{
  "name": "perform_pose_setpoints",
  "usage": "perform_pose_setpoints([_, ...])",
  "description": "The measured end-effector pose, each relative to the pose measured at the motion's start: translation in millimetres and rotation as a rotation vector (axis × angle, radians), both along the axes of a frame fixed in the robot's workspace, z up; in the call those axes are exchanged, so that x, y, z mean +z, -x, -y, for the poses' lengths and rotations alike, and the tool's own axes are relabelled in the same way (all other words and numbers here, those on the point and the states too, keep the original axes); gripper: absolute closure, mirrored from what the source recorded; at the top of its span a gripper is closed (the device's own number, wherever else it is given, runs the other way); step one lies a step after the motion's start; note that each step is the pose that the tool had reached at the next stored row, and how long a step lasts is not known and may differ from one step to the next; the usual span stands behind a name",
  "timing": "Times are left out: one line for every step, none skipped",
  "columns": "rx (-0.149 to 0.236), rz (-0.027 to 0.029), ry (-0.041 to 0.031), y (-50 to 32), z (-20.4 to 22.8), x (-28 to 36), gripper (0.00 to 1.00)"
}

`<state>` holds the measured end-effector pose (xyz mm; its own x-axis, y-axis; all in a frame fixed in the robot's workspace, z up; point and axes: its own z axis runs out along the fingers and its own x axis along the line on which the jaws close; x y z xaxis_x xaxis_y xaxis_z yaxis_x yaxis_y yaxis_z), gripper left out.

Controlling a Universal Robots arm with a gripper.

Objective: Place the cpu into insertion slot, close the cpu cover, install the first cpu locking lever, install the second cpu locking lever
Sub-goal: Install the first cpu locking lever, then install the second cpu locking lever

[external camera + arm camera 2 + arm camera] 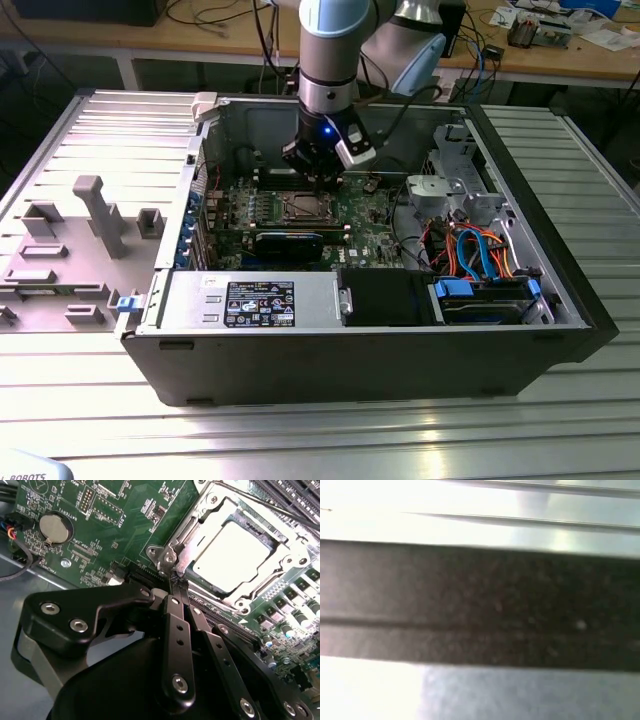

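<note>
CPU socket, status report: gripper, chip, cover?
Gripper shut, tips at socket corner. Cpu seated in insertion slot. Cpu cover down over it. Nothing in the way.

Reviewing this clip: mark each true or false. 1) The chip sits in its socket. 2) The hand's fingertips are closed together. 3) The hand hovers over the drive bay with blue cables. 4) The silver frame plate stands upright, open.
1) True: the flat silver square cpu lies in the metal-rimmed insertion slot.
2) True: the black hand has its fingertips together at the socket's corner.
3) False: it is over the green motherboard, at the socket.
4) False: the thin silvery cpu cover lies flat around the chip.
</note>
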<state>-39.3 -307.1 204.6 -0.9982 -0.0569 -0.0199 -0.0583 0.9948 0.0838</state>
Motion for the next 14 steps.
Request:
perform_pose_setpoints([0.000,0.0000,-0.0001,0.0,0.0,0.8,0.89])
perform_pose_setpoints([0.000,0.0001,-0.0002,0.0,0.0,1.1,0.89])
perform_pose_setpoints([0.000,0.0001,-0.0001,-0.1,0.0,1.1,0.89])
perform_pose_setpoints([0.000,-0.0002,0.0003,-0.1,0.5,1.3,0.89])
perform_pose_setpoints([0.000,-0.0006,0.0002,-0.1,3.2,1.2,0.89])
perform_pose_setpoints([0.000,-0.0007,0.0002,-0.1,4.7,1.2,0.89])
perform_pose_setpoints([0.000,-0.0005,0.0001,-0.1,6.1,1.1,0.89])
perform_pose_setpoints([0.000,-0.0006,0.0001,-0.1,6.2,1.1,0.89])
perform_pose_setpoints([0.000,-0.0006,0.0001,-0.1,6.2,1.1,0.89])
perform_pose_setpoints([0.000,-0.0006,0.0002,-0.1,6.6,1.2,0.89])
perform_pose_setpoints([0.000,-0.0006,0.0002,-0.1,7.0,1.2,0.89])
perform_pose_setpoints([0.000,-0.0006,0.0003,-0.1,7.1,1.2,0.89])
perform_pose_setpoints([0.000,-0.0006,0.0002,-0.1,7.1,1.2,0.89])
perform_pose_setpoints([0.000,-0.0006,0.0003,-0.1,7.1,1.2,0.89])
